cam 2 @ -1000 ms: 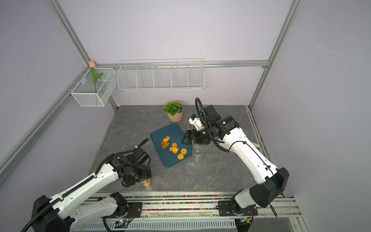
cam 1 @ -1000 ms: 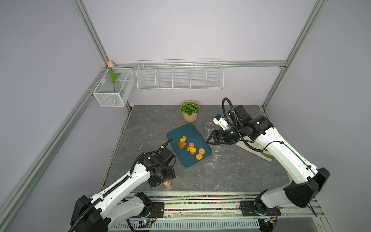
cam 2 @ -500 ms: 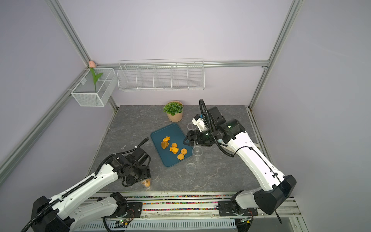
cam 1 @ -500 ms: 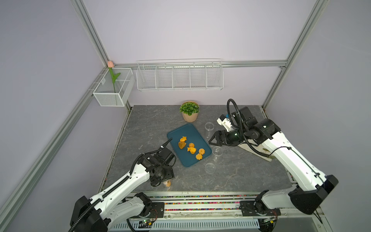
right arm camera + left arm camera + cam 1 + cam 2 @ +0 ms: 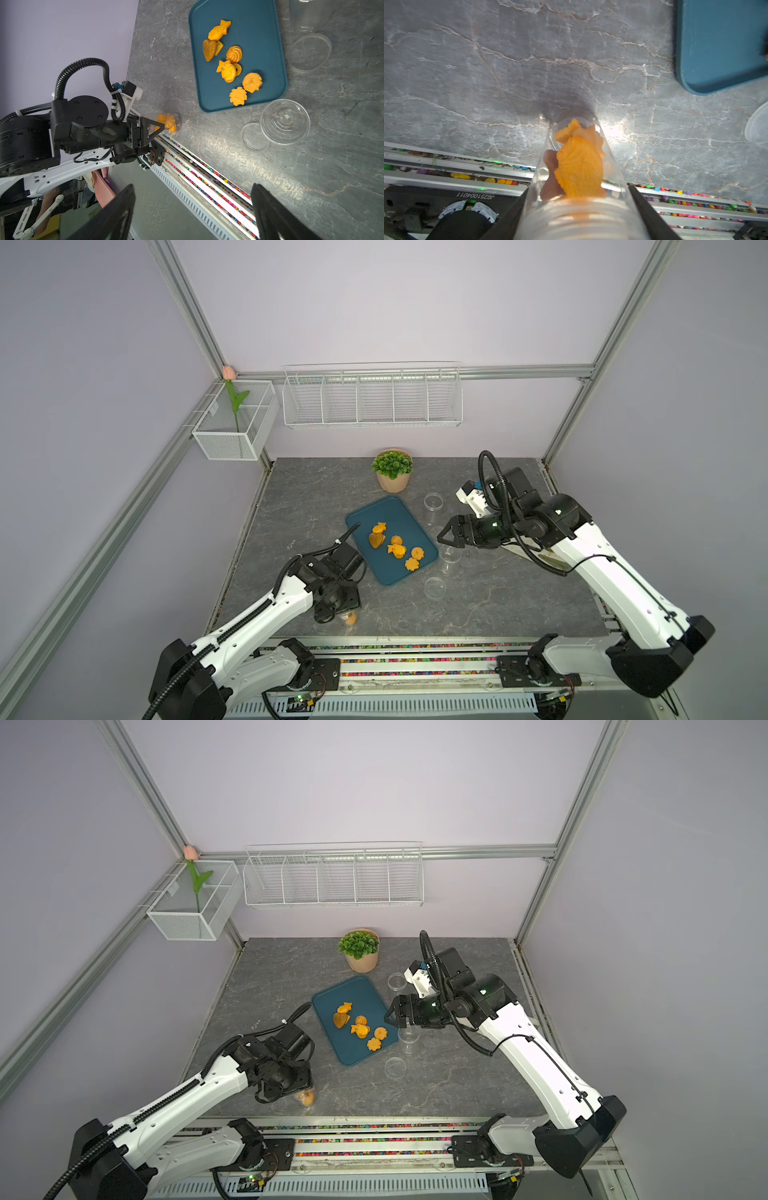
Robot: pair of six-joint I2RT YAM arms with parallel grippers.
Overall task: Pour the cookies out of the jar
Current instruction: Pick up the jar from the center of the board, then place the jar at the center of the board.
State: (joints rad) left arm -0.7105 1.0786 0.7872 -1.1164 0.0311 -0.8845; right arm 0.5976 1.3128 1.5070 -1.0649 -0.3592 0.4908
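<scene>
My left pincer [image 5: 578, 188] clasps the jar [image 5: 577, 218] of cookies [image 5: 579, 164] (bottom centre of frame); my right pincer [image 5: 192, 185] gapes wide.

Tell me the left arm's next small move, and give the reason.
Probably lift the jar straight up a little. The left gripper has its fingers against both sides of the jar, which stands on the table with cookies inside, apart from the tray. It must clear the table before it can be carried over and tipped.
</scene>
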